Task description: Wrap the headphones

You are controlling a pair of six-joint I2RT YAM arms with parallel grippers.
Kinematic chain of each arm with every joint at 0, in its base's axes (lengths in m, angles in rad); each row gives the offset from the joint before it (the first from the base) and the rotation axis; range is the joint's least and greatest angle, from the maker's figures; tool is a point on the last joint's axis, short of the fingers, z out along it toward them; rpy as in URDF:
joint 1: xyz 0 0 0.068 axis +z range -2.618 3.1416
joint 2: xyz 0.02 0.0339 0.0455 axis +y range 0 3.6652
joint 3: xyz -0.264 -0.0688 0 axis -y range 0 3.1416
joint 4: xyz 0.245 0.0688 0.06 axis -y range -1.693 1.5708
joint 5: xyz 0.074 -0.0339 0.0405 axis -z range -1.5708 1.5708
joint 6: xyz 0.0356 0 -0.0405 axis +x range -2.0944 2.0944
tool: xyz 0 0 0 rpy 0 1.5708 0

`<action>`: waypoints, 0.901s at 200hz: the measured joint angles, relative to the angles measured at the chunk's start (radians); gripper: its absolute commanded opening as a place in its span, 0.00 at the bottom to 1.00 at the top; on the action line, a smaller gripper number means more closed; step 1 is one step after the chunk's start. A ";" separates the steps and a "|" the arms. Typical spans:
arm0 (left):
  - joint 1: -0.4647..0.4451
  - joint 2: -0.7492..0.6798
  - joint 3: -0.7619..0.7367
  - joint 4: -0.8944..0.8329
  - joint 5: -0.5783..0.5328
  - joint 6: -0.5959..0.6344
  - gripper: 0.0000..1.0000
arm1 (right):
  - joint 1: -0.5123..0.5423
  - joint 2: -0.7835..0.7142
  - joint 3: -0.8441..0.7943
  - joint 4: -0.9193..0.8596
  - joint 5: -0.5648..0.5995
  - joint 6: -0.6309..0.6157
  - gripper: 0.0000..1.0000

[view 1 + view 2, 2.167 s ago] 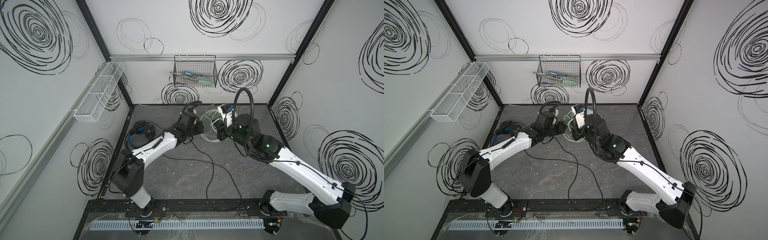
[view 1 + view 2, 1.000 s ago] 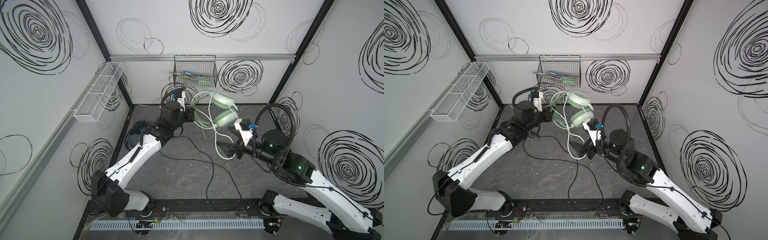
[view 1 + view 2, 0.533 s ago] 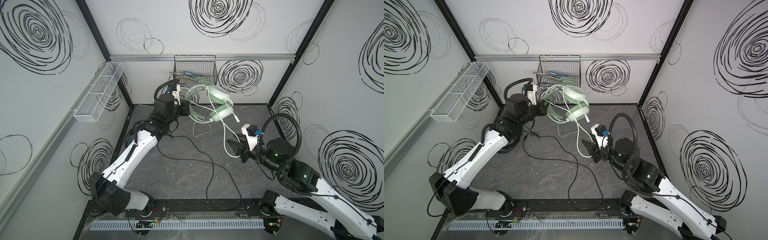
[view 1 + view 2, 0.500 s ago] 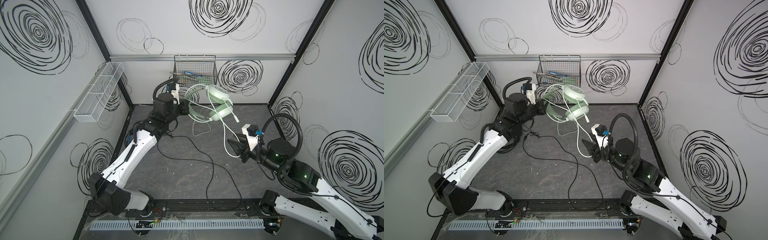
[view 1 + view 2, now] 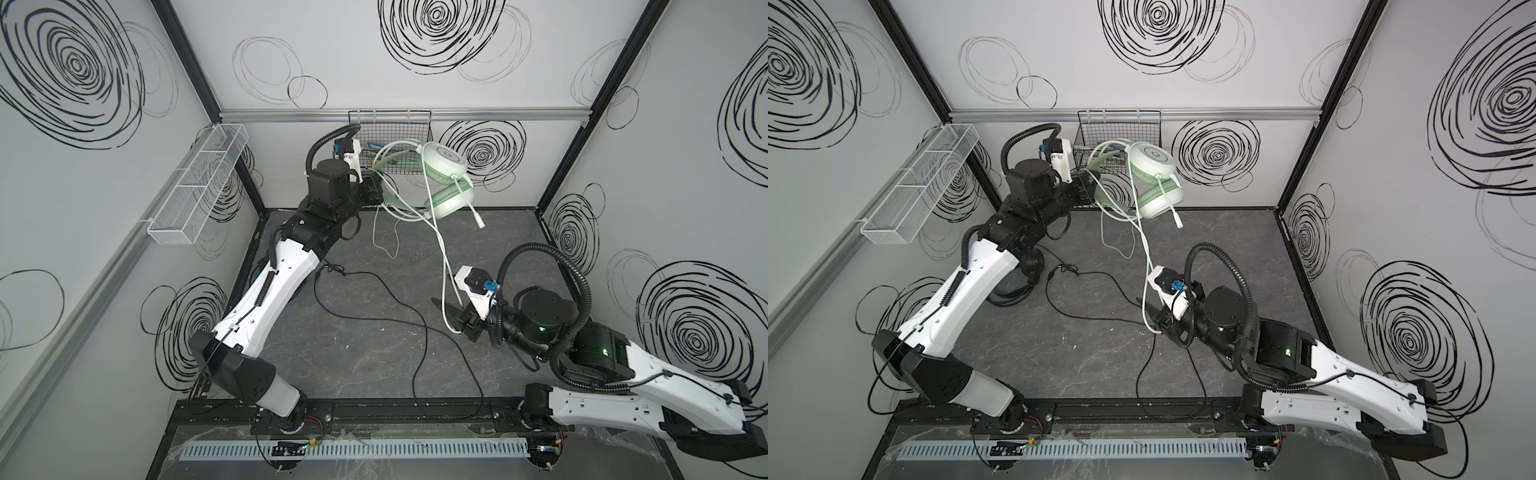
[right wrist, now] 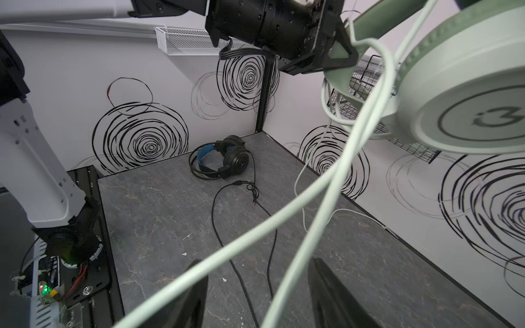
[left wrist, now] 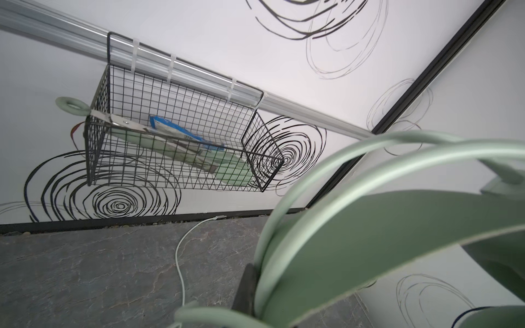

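Top views both show the pale mint-green over-ear headset with boom mic lifted clear of the dark stone-patterned worktop. It hangs at the back, just in front of the black wire basket on the rear wall. A couple of seconds ago it lay low at the back of the worktop with both arms bent over it. The left gripper is clamped tight on the headband, which crowds the left wrist view. The white cord now runs as a long slanting double strand down to the right gripper, which has drawn away toward the front right. In the right wrist view its fingers stand apart, the strands passing between them unpinched. The cord looks stretched out ready for winding, though no turn is made yet. The black headset with blue headband padding lies untouched near the left arm's base, its black cord trailing across the worktop.
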 measured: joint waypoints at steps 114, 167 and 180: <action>-0.064 0.045 0.157 -0.069 -0.062 -0.026 0.00 | 0.068 -0.089 -0.238 0.104 0.398 0.026 0.88; -0.067 0.045 0.158 -0.092 -0.098 -0.021 0.00 | -0.235 -0.156 -0.380 0.142 0.229 0.102 0.97; -0.068 0.045 0.159 -0.092 -0.108 -0.023 0.00 | -0.301 -0.150 -0.389 0.172 0.182 0.090 0.98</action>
